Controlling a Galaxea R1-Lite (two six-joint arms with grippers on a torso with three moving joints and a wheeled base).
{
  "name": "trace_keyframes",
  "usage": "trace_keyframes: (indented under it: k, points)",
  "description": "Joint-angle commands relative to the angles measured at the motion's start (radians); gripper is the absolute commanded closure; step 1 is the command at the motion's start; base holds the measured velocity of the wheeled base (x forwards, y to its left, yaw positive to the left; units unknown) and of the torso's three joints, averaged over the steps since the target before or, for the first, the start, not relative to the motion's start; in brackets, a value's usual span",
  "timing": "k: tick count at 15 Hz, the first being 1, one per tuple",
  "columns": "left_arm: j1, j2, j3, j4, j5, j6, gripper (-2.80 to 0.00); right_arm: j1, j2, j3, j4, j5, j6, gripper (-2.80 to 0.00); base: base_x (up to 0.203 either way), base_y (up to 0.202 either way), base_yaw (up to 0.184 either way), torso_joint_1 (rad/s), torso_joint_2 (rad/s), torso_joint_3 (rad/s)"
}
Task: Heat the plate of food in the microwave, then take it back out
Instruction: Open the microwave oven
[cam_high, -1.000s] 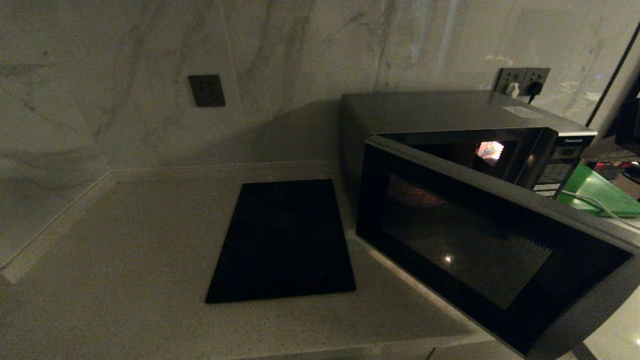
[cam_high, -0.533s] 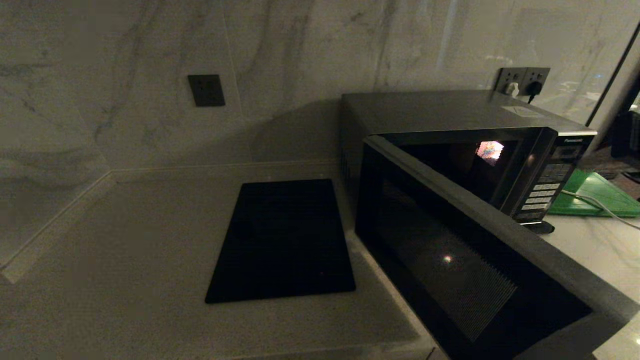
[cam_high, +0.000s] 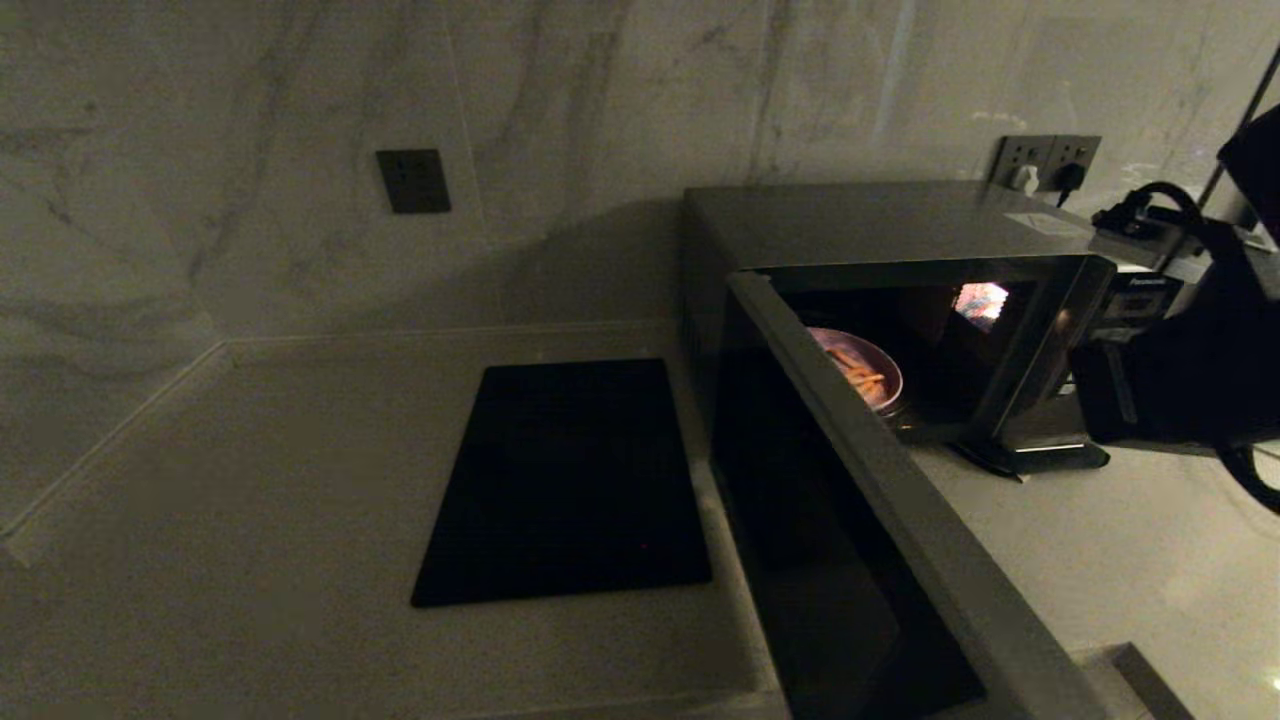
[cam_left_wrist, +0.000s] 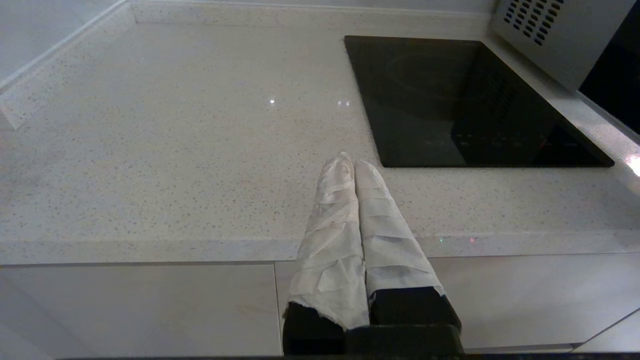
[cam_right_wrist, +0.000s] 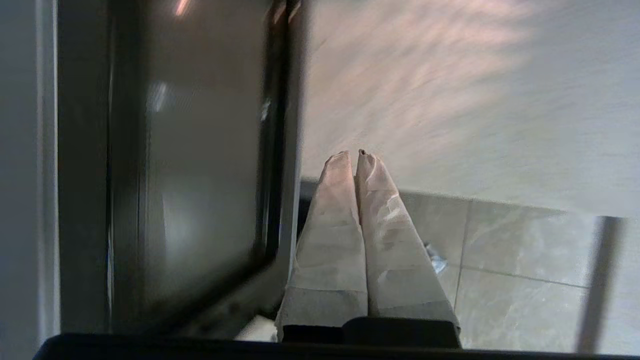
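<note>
Swinging outward over the last second, the door (cam_high: 900, 520) of the microwave (cam_high: 880, 220) has gone from roughly half open to nearly square to the oven front, and the cavity, hidden behind it before, now shows. Farthest left lies bare countertop (cam_high: 250, 520), with a dark wall plate (cam_high: 412, 181) on the marble above it. Next comes the flat black cooktop (cam_high: 565, 480), untouched. The left gripper (cam_left_wrist: 354, 165) hangs parked near the counter's front edge, just short of the cooktop's near corner, its wrapped fingers (cam_left_wrist: 332, 220) pressed together on nothing. Right of the cooktop stands the door, seen almost edge-on, and behind its top edge the plate of food (cam_high: 868, 368) sits inside the lit cavity, orange sticks showing on the pale plate. At the far right the right arm (cam_high: 1180, 390) has come into the head view, dark against the control panel side of the oven; its right gripper (cam_right_wrist: 352, 157) rides just beside the door's edge, fingers clenched shut and empty, so it seems to be pushing or hooking the door rather than gripping it. The step in hand looks like finishing the door opening before reaching for the plate. To do it well, the door should be carried fully clear so the arm has an unobstructed path into the cavity; then the fingers need to part before they approach the plate's near rim, coming in low and level so the food does not slide.
</note>
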Motion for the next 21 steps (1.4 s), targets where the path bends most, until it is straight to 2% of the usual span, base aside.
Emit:
trace_keyframes:
  k: [1, 5, 15, 17, 19, 21]
  points:
    - [0.000, 0.002, 0.000, 0.000, 0.001, -0.001, 0.00, 0.062, 0.012, 0.016, 0.004, 0.014, 0.007, 0.00, 0.000, 0.000, 0.000, 0.000, 0.00, 0.000]
    - [0.000, 0.002, 0.000, 0.000, 0.001, -0.001, 0.00, 0.142, 0.038, 0.012, -0.016, 0.036, 0.007, 0.00, 0.000, 0.000, 0.000, 0.000, 0.00, 0.000]
    - [0.000, 0.002, 0.000, 0.000, 0.001, -0.001, 0.00, 0.220, 0.098, -0.037, -0.042, 0.036, 0.009, 0.00, 0.000, 0.000, 0.000, 0.000, 0.00, 0.000]
    - [0.000, 0.002, 0.000, 0.000, 0.001, -0.001, 0.00, 0.220, 0.103, -0.039, -0.042, 0.035, 0.012, 0.00, 0.000, 0.000, 0.000, 0.000, 0.00, 0.000]
    - [0.000, 0.002, 0.000, 0.000, 0.001, -0.001, 0.00, 0.211, 0.105, -0.038, -0.060, 0.023, 0.056, 0.00, 0.000, 0.000, 0.000, 0.000, 0.00, 0.000]
    - [0.000, 0.002, 0.000, 0.000, 0.001, -0.001, 0.00, 0.146, 0.104, 0.005, -0.156, -0.045, 0.086, 0.00, 0.000, 0.000, 0.000, 0.000, 0.00, 0.000]
